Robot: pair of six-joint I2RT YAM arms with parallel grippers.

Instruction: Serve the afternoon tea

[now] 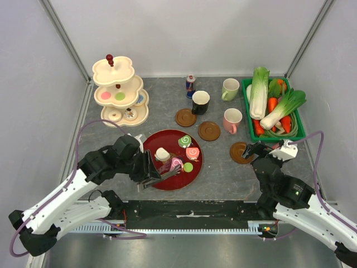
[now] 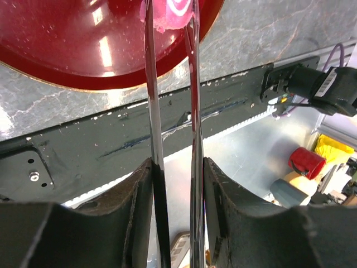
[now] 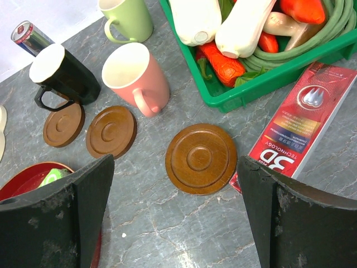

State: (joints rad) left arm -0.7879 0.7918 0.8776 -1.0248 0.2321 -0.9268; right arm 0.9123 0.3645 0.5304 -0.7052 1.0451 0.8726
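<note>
Left wrist view: the red plate [image 2: 72, 50] runs off the frame at 12 o'clock, and only a sliver of a pink swirl roll [image 2: 170, 14] shows there; whether the tongs [image 2: 155, 111] touch it cannot be told. Right wrist view: the red plate, at 8 o'clock, lies mostly behind a finger [image 3: 61, 218]; the green mug [image 3: 134, 19] at 12 and the crate [image 3: 268, 84] at 1 are cropped. From above, the pieces on the tiered stand [image 1: 120, 72] are too small to name.
</note>
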